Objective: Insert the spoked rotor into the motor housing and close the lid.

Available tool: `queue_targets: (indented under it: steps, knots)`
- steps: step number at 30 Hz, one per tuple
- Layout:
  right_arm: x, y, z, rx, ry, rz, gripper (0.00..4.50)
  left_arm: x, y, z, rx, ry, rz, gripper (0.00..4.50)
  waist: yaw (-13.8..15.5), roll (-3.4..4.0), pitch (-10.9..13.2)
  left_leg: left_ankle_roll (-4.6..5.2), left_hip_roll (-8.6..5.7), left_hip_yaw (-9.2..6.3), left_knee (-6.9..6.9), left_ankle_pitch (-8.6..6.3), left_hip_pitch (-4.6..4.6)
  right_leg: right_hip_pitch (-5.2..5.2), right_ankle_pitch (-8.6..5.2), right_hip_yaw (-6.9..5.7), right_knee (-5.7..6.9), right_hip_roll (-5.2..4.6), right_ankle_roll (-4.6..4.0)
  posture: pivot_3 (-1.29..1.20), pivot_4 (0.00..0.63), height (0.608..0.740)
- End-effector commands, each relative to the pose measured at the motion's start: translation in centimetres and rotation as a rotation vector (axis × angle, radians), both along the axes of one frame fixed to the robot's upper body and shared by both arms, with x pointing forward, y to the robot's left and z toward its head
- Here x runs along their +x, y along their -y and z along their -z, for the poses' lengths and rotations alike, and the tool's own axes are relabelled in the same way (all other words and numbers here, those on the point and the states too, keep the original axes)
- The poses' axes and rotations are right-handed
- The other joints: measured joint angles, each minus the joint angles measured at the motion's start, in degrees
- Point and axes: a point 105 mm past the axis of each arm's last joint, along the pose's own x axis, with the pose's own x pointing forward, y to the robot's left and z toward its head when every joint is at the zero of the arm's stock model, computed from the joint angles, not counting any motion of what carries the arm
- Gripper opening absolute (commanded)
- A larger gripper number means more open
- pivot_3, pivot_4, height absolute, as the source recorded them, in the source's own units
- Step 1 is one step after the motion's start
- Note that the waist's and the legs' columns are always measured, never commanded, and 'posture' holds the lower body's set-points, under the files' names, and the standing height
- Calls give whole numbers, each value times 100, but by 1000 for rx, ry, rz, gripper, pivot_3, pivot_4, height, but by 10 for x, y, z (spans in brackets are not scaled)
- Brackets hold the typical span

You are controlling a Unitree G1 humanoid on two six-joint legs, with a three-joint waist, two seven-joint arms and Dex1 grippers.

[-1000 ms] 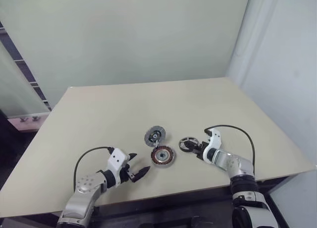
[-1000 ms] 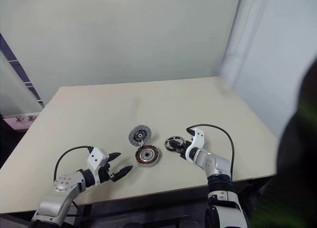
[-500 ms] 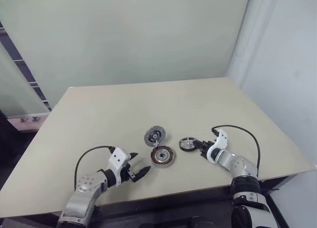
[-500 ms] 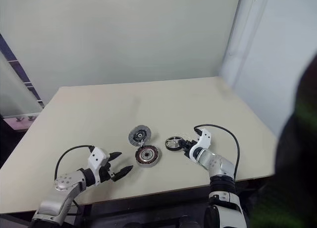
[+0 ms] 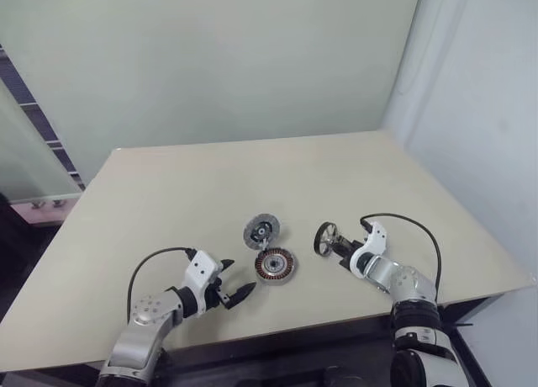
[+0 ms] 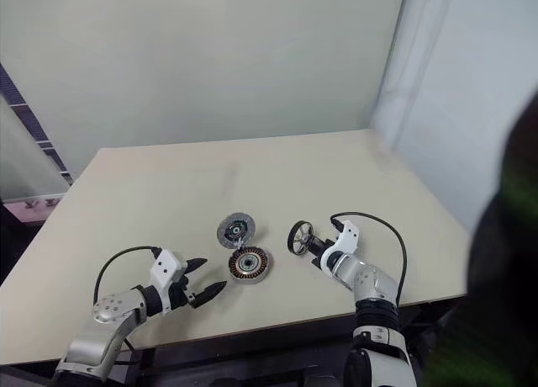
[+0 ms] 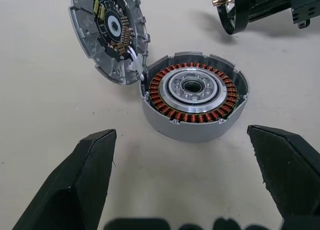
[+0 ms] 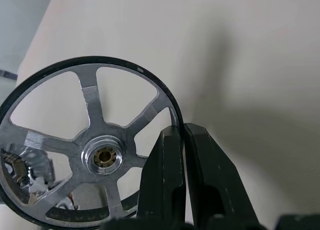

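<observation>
My right gripper [image 8: 181, 140] pinches the rim of the spoked rotor [image 8: 87, 145] and holds it up on its edge, like a wheel standing, just above the table [image 5: 185, 185]. The motor housing [image 5: 276, 265] sits flat a little to my left of it, with its orange coils facing up, so I think I must tip the wheel flat and carry it over. The lid [image 5: 262, 230] leans open at the housing's far edge. My left gripper [image 5: 234, 288] waits wide open near the housing's other side, holding nothing. The table is bare, with a pale wall [image 5: 210, 59] behind it.
</observation>
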Motion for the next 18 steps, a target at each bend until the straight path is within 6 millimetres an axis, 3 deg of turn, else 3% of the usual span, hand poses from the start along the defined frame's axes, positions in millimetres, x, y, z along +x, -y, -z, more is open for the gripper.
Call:
queue_targets:
  steps: [1, 11, 18]
  knots:
    - [8, -4, -24, 7, 93, -25, 30, 7, -2, -12, 7, 50, 7, 4500, 1, 1, 0, 0, 0, 0, 0, 0, 0, 0, 0, 0, 0, 0, 0, 0, 0, 740]
    - [4, -28, -55, -328, 228, -343, 30, 8, -8, -9, 49, 41, 15, 4500, -4, 4, 1, 0, 0, 0, -1, 0, -1, -3, 0, 0, 0, 0, 0, 0, 0, 740]
    - [2, -61, -78, -429, 301, -536, 30, 8, -6, -8, 53, 40, 29, 4500, -15, 4, 1, 0, 0, 1, -1, 0, -4, -8, 0, 0, 1, 0, 0, 0, 0, 740]
